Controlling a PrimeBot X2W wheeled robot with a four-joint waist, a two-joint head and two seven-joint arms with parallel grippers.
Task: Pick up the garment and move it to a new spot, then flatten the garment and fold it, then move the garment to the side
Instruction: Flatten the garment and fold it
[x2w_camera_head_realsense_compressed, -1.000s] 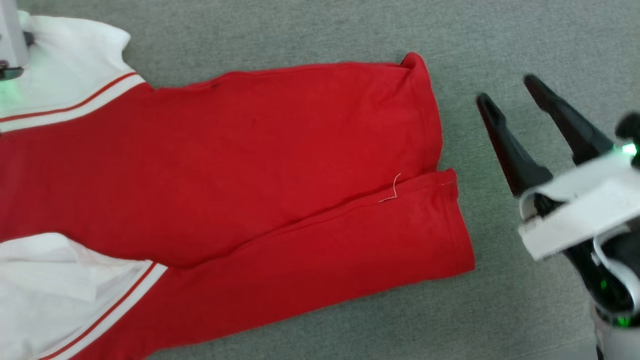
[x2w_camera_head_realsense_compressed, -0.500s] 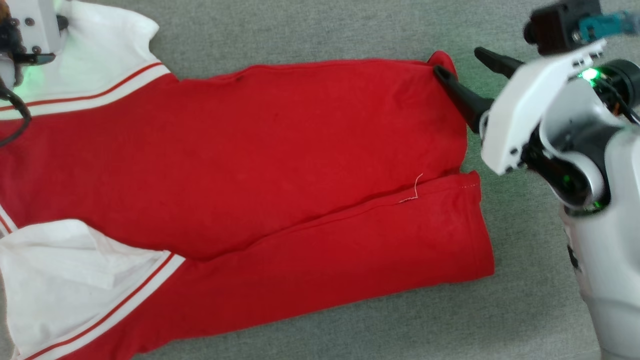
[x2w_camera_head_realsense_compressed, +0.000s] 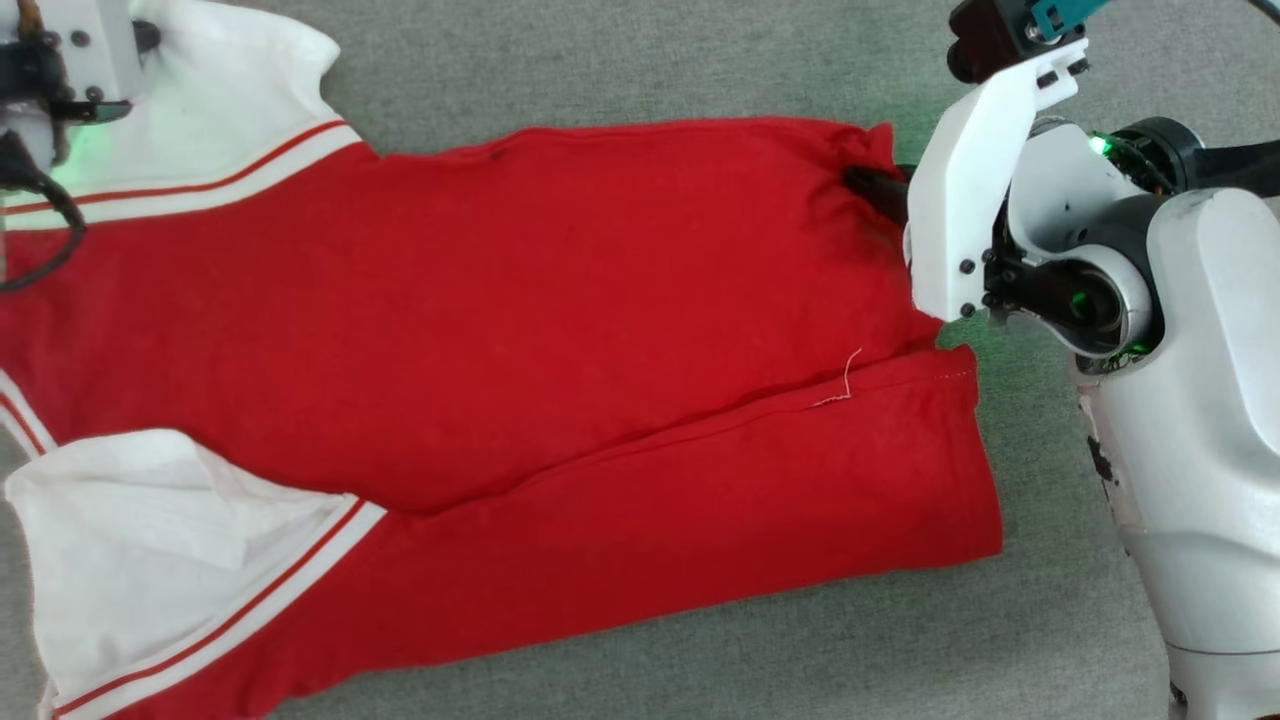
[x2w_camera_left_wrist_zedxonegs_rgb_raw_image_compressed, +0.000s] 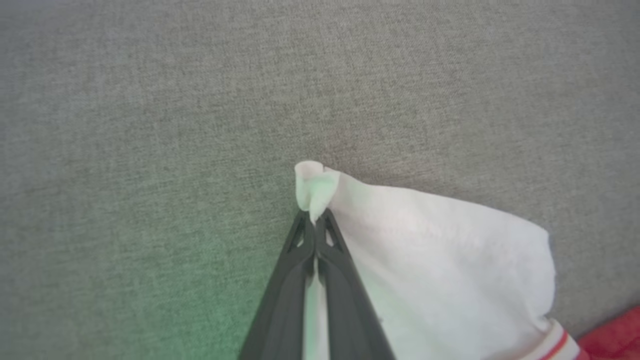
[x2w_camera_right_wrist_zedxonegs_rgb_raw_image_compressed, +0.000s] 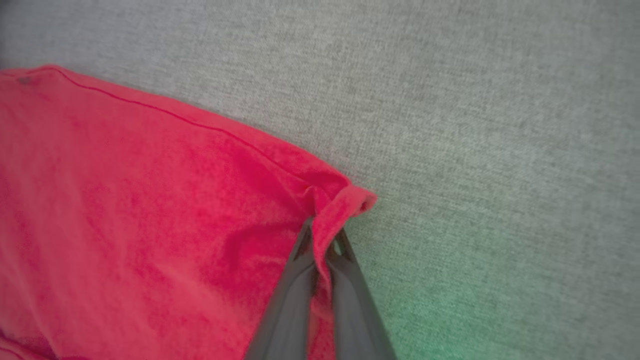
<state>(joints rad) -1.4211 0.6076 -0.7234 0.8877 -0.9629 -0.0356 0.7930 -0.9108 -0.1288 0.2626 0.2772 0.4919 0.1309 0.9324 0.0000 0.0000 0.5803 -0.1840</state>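
The right gripper (x2w_camera_right_wrist_zedxonegs_rgb_raw_image_compressed: 322, 235) is clenched on the far corner of the garment's (x2w_camera_head_realsense_compressed: 560, 320) red hem, with a fold of cloth pinched between its fingertips. The left gripper (x2w_camera_left_wrist_zedxonegs_rgb_raw_image_compressed: 314, 222) is clenched on the tip of a white sleeve, and a small tuft sticks out past its fingertips. The garment lies spread on the grey fabric surface (x2w_camera_head_realsense_compressed: 640, 60), with its sleeves toward the robot's left and its hem toward the right. One red layer overlaps another along its length.

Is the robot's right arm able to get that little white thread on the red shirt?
Probably not just now. The right gripper is shut on a hem corner of the red shirt. The white thread lies close by, uncovered, so it likely could once it lets go.
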